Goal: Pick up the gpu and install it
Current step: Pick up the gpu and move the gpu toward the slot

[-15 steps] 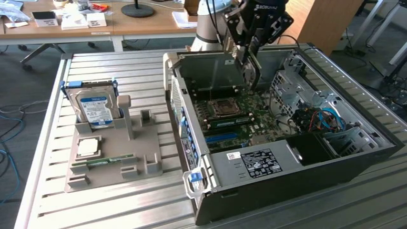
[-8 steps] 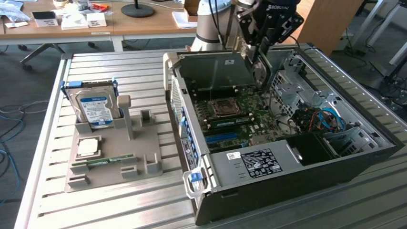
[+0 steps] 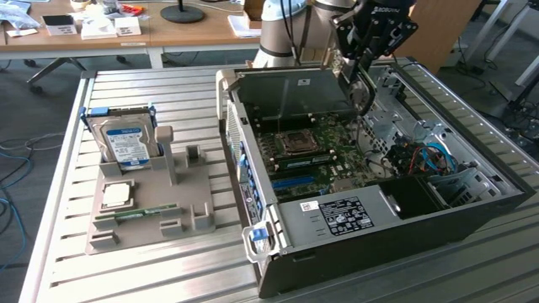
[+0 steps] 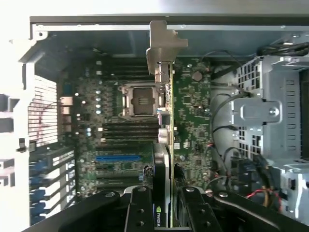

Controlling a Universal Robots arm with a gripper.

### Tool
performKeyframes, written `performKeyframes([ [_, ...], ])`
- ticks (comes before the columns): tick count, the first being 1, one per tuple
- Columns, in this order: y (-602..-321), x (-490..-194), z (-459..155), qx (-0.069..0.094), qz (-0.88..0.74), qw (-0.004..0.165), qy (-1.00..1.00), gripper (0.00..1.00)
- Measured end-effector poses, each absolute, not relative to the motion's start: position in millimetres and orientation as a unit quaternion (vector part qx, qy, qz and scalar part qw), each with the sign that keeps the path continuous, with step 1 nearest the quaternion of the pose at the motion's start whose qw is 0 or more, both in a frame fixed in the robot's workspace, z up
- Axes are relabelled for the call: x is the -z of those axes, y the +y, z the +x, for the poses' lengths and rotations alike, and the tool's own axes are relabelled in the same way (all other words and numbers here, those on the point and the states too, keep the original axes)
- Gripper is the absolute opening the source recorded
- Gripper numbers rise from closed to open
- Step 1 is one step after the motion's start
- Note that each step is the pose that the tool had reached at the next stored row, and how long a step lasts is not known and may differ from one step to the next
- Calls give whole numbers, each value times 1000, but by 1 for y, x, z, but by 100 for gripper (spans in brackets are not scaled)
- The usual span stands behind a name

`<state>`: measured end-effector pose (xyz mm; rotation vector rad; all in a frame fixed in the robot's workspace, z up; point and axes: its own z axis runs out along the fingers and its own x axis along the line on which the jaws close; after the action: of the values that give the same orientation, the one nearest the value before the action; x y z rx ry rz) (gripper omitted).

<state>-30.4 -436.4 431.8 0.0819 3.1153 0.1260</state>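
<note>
The 2 fingers [image 4: 140, 210] of the gripper [image 4: 166, 205] are clenched on the gpu [image 4: 170, 145]. It hangs on its edge above the open computer case [image 3: 471, 218], over the green motherboard [image 4: 193, 111]. Its lower edge touches no slot. Its silvery bracket [image 4: 161, 46] is near the case wall. Beside the card are the square processor socket [image 4: 140, 99], black slots and 1 blue slot [image 4: 118, 157]. On its other side, cables and a grey metal drive cage [image 4: 263, 111] stand close.

Toward the table's edge on the exterior view's left, a grey plastic holder [image 3: 148, 240] carries an upright hard drive [image 3: 126, 144] and a green memory stick [image 3: 135, 214]. The table [image 3: 168, 95] is of ribbed aluminium, and wooden desks [image 3: 185, 35] stand behind it.
</note>
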Motion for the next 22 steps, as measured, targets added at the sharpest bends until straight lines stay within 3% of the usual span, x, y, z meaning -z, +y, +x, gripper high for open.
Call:
performKeyframes([
  [22,-435,-432,45,-40,23,11,999,27],
])
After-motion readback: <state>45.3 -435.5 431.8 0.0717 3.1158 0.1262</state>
